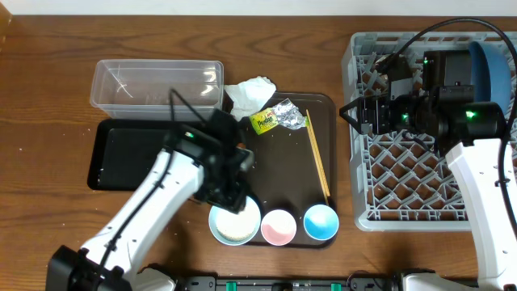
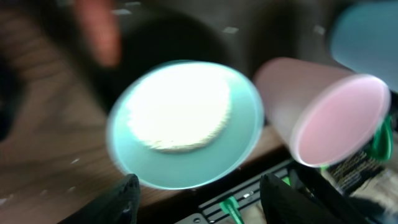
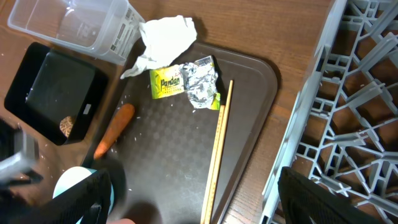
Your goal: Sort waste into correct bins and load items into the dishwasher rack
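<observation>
Below left gripper [image 2: 200, 186], jaws apart: bowl [image 2: 245, 127] of rice [image 2: 180, 112]. Below right gripper [image 3: 196, 186], jaws apart, empty: rack [image 1: 404, 178] holding blue dish [image 1: 493, 73].

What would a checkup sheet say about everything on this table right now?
Surface: wooden table with a brown serving tray in the middle.
Job's things: blue dish stands in the rack; bowl of rice, pink cup, light blue cup at the tray's front; chopsticks, wrapper, carrot on it; napkin at its back edge; brown lump in black tray; clear tub behind that.
Clutter: nothing seen.
Grippers: left gripper open above the bowl; right gripper open by the rack's left edge.
Cables: black cable loops over the rack.
Surroundings: nothing seen.
</observation>
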Robot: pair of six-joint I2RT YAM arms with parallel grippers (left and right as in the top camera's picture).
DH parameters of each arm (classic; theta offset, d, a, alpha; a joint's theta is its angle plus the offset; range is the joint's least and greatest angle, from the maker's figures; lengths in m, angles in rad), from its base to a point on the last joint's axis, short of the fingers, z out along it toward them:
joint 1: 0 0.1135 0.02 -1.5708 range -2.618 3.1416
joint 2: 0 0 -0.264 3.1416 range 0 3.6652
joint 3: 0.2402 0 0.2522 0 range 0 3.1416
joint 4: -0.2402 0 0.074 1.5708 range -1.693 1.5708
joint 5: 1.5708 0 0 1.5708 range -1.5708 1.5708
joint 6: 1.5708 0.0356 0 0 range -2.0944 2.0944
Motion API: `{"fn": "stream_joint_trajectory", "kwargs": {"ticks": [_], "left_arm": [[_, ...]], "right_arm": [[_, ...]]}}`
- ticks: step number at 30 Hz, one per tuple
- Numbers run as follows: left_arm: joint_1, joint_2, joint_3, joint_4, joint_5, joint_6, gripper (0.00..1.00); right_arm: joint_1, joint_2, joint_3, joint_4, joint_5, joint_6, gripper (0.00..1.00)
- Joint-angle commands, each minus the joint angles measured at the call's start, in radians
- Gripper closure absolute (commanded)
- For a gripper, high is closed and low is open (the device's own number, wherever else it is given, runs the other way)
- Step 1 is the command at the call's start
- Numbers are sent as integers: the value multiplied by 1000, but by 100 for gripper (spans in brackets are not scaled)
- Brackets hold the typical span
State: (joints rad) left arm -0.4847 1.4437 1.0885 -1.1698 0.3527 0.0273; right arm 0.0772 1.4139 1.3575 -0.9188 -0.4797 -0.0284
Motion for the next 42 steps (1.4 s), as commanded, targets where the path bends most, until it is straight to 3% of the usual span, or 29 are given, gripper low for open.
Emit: {"fn": "stream_joint_trajectory", "kwargs": {"ticks": [1,7,14,17,22,28,33,35,37,39,42], "left_arm": [[-108,-21,4,17,55,55,37],[-276,12,3,140,6,65,37],[-327,155,1,171,6,20,38],[-332,207,1,193,-2,20,51],[-325,211,13,196,-7,1,92],[-239,138,139,96,-6,2,94],[-26,39,272,41,10,2,94],[82,8,300,55,93,3,94],[206,-13,305,105,307,19,94],[322,-8,305,162,580,25,94],[416,16,304,211,866,25,94]], "right_arm": [[8,0,1,3,-18,16,21],[8,0,1,1,-18,16,21],[8,0,1,-10,-17,16,22],[8,0,1,-10,-18,16,22],[8,0,1,-23,-18,16,23],[8,0,1,-28,-18,16,23],[8,0,1,-28,-19,16,23],[8,0,1,-27,-28,17,23],[10,0,1,-23,-77,15,23],[15,0,1,-8,-209,-29,23],[25,0,1,25,-483,-132,24]]}}
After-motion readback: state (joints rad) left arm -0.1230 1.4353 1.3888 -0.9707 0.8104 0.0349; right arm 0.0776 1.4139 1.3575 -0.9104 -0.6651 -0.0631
